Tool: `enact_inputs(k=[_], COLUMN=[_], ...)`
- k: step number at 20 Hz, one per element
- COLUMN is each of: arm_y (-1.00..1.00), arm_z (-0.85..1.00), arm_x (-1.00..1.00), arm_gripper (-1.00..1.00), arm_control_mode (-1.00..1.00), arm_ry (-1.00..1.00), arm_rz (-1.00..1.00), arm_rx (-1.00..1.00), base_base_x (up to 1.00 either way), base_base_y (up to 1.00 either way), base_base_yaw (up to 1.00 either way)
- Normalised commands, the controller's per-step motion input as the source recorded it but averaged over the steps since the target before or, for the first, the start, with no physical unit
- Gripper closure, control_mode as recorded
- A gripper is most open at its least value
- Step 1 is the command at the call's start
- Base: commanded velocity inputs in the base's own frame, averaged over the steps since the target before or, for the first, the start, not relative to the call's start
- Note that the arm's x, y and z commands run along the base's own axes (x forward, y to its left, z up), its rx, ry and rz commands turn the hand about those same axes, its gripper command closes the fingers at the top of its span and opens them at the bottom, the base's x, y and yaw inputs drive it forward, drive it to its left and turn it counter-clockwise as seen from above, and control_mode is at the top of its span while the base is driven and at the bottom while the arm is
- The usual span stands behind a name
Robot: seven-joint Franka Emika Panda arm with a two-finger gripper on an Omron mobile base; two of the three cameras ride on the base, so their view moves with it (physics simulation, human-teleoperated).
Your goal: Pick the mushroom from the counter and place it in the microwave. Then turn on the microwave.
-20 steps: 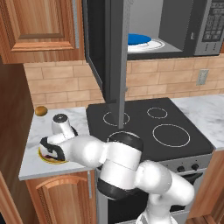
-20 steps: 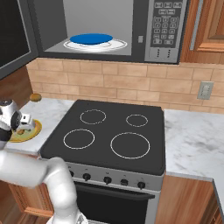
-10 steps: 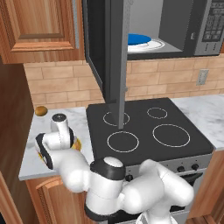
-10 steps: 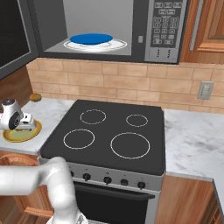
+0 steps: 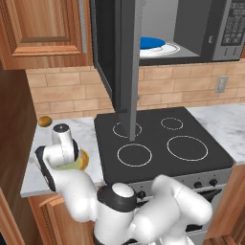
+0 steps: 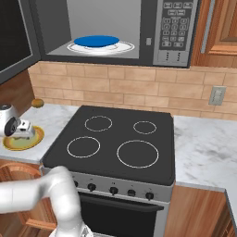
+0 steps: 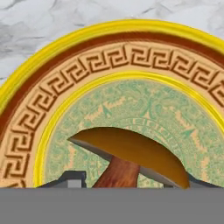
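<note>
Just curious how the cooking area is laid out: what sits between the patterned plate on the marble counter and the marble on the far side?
The black stovetop lies between the plate and the far counter, seen in the right base view.

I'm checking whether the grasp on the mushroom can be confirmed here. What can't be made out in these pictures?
- Hand view: the gripper fingertips and the base of the mushroom stem are cut off by the bottom edge, so contact cannot be told.
- Left base view: the mushroom is hidden behind the arm's wrist; a sliver of plate shows.
- Right base view: the mushroom on the plate is hidden behind the hand.
</note>
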Motion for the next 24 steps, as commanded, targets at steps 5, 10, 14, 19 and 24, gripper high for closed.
enact_inputs(k=[5,10,14,19,24], arm_y=[0.02,0.0,0.01,0.03,0.0], arm_z=[0.24,0.61,0.46,0.17,0.31], arm_x=[-0.65,-0.44,-0.46,-0.72,-0.9], arm_gripper=[1.0,1.0,1.0,1.0,1.0], arm_control_mode=[-1.0,-1.0,-1.0,-1.0,-1.0], arm_ry=[-0.1,-0.11,-0.1,-0.08,-0.09], arm_rz=[0.0,0.0,0.0,-0.01,-0.04], arm_rx=[0.0,0.0,0.0,0.0,0.0], base_base_x=[0.0,0.0,0.0,0.0,0.0], base_base_y=[0.0,0.0,0.0,0.0,0.0], base_base_yaw=[0.0,0.0,0.0,0.0,0.0])
